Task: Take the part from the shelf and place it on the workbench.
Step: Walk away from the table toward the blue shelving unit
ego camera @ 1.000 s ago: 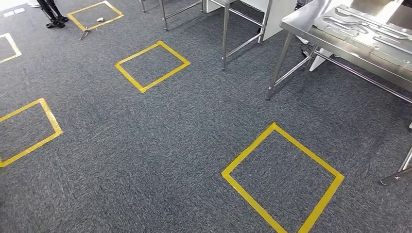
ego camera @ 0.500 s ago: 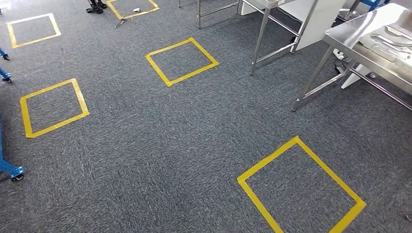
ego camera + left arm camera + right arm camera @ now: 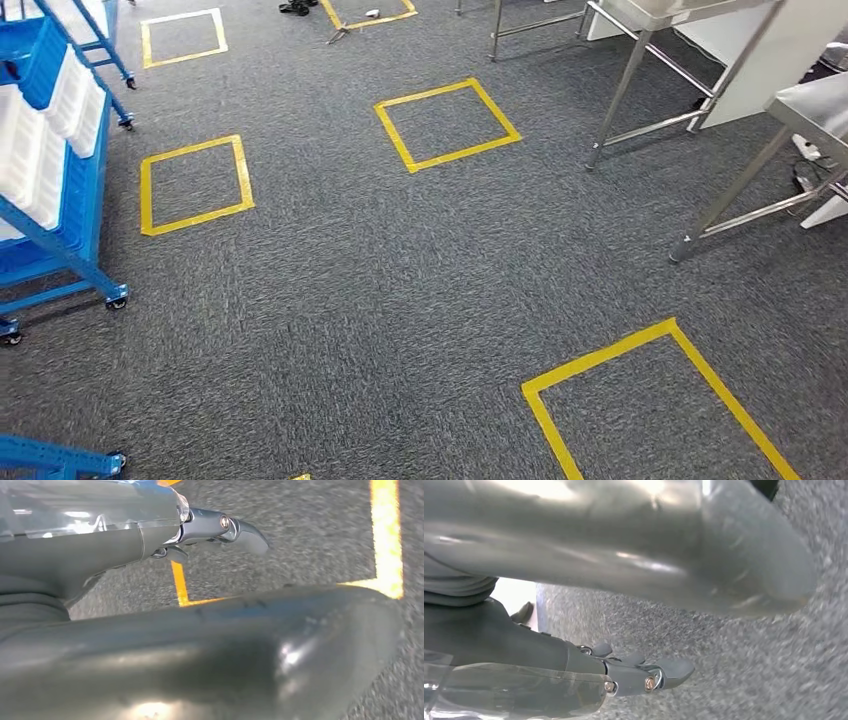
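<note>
shelf: blue rack (image 3: pixel 60 190) on casters at the far left, white bins tilted outward, likely so parts can be picked from the front
part: cannot tell which bin holds it; none is in either hand
workbench: steel tables (image 3: pixel 800 110) at the far right, well apart from the rack
floor marks: yellow tape squares (image 3: pixel 447 124) on grey carpet, probably standing spots
left hand (image 3: pixel 220 530): hangs over carpet, fingers loosely apart, holding nothing
right hand (image 3: pixel 644 672): the same, empty, fingers slack
step: judged as approaching the rack
writing: none readable
</note>
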Controlling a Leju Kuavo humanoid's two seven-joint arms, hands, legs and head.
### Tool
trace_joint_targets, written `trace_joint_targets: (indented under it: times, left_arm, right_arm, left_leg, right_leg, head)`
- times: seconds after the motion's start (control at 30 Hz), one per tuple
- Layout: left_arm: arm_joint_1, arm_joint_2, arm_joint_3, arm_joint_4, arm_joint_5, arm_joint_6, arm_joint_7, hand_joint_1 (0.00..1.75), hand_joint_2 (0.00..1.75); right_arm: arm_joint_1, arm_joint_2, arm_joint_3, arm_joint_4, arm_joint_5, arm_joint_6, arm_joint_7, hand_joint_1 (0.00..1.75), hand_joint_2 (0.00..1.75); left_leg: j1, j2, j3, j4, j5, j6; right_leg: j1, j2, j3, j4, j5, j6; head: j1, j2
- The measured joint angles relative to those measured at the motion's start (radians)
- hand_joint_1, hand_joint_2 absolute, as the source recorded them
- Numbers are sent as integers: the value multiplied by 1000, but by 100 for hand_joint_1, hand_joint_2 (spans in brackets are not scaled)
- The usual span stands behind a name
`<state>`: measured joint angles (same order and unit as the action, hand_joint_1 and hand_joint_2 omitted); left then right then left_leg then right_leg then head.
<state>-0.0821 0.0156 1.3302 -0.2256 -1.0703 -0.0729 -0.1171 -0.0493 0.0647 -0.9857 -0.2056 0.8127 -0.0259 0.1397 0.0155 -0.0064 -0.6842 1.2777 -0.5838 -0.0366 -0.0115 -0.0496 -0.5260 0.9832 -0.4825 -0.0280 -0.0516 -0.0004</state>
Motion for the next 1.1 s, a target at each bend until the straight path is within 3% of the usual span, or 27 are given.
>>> trace_joint_targets:
  times: [0.03,0.1,0.17,0.2,0.27,0.33,0.4,0.43,0.47,0.5,0.53,0.6,0.63,0.7,0.77,0.83,0.9,0.97,1.0,1.03,1.1]
  left_arm:
    - [2,0,-1,0,0,1,0,0,0]
    - [3,1,-4,-1,0,1,-2,0,0]
    - [2,1,-6,-1,-1,1,-10,0,0]
    - [2,1,-7,-2,-1,0,-15,0,0]
    - [5,1,-8,-2,2,-2,-27,0,0]
    - [5,2,-7,-2,10,-3,-42,0,0]
    - [2,1,-7,-2,19,7,-55,0,0]
    - [0,0,-7,-2,20,16,-61,0,0]
    - [0,-2,-7,-2,19,24,-64,0,0]
    - [1,-5,-7,-2,17,30,-66,0,0]
    - [1,-8,-7,-2,16,34,-65,0,0]
    - [2,-17,-7,-1,15,38,-59,0,0]
    - [2,-23,-7,-1,17,40,-54,0,0]
    - [3,-32,-7,0,20,43,-46,0,0]
    - [8,-37,-7,0,22,45,-42,0,0]
    - [11,-41,-7,0,23,38,-41,0,0]
    - [7,-44,-7,0,28,27,-41,0,0]
    - [5,-44,-6,0,35,17,-43,0,0]
    - [6,-44,-4,0,39,13,-45,0,0]
    - [8,-44,-3,0,42,10,-46,0,0]
    - [9,-44,0,0,47,6,-49,0,0]
  right_arm:
    - [-1,0,0,0,2,1,-2,0,0]
    - [-1,2,0,0,3,1,-15,0,0]
    - [-2,3,0,0,3,3,-39,0,0]
    - [-2,3,0,0,3,4,-53,0,0]
    - [-6,4,0,0,4,5,-76,0,0]
    - [-8,5,0,0,9,5,-88,0,0]
    - [-6,5,0,0,18,8,-91,0,0]
    - [-5,5,0,0,22,11,-91,0,0]
    - [-5,5,0,0,25,14,-92,0,0]
    - [-4,5,0,0,27,14,-93,0,0]
    - [-4,4,0,0,31,12,-95,0,0]
    - [-3,-1,2,0,39,6,-104,0,0]
    - [-3,-4,4,0,45,6,-109,0,0]
    - [-4,-13,9,0,53,8,-117,0,0]
    - [-7,-19,13,0,58,12,-121,0,0]
    - [-7,-23,15,0,65,15,-121,0,0]
    - [-3,-28,16,0,76,16,-111,0,0]
    - [0,-33,18,0,84,16,-92,0,0]
    - [1,-35,18,0,86,16,-83,0,0]
    - [0,-36,19,0,88,17,-77,0,0]
    - [-1,-39,21,0,93,19,-71,0,0]
  left_leg:
    - [1,7,25,-45,29,-1]
    - [0,50,104,-191,92,3]
    - [-4,83,146,-274,115,14]
    - [-6,82,146,-280,112,21]
    - [-5,57,143,-283,116,33]
    - [-1,34,145,-288,123,45]
    - [-1,11,142,-289,127,52]
    - [-2,-2,140,-289,128,54]
    - [-4,-15,140,-288,129,55]
    - [-5,-29,141,-288,129,55]
    - [-6,-45,142,-288,129,55]
    - [-8,-72,145,-288,129,54]
    - [-9,-85,144,-287,129,51]
    - [-7,-106,139,-286,132,40]
    - [-4,-118,134,-287,133,28]
    - [-6,-82,115,-251,108,21]
    - [-5,-27,60,-138,46,14]
    - [-1,-7,3,-21,2,5]
    - [2,-3,-4,-5,5,1]
    - [4,2,10,-31,29,-1]
    - [5,36,84,-170,93,-1]
  right_leg:
    - [0,-13,2,1,-2,2]
    - [1,-38,8,6,-10,11]
    - [6,-59,13,11,-18,22]
    - [8,-69,15,11,-20,27]
    - [6,-79,21,14,-25,38]
    - [1,-36,4,59,-61,47]
    - [-2,25,-56,184,-130,51]
    - [-2,39,-90,251,-157,52]
    - [-2,44,-113,294,-165,51]
    - [-2,46,-119,299,-151,49]
    - [-1,51,-106,262,-118,45]
    - [0,88,-47,123,-40,32]
    - [0,108,-22,65,-15,28]
    - [3,125,-5,21,-6,23]
    - [3,102,-2,12,-2,17]
    - [-2,76,5,-3,4,7]
    - [-1,47,8,-10,6,0]
    - [1,18,8,-9,4,-1]
    - [1,5,8,-8,2,0]
    - [1,-8,9,-7,0,2]
    - [1,-31,14,-1,-7,10]
  head:
    - [0,0]
    - [0,0]
    - [0,0]
    - [0,0]
    - [0,0]
    - [0,0]
    - [0,0]
    - [0,0]
    - [0,0]
    - [0,0]
    - [0,0]
    - [0,0]
    - [0,0]
    - [0,0]
    - [0,0]
    - [0,0]
    - [0,0]
    - [0,0]
    - [0,0]
    - [0,0]
    - [0,0]
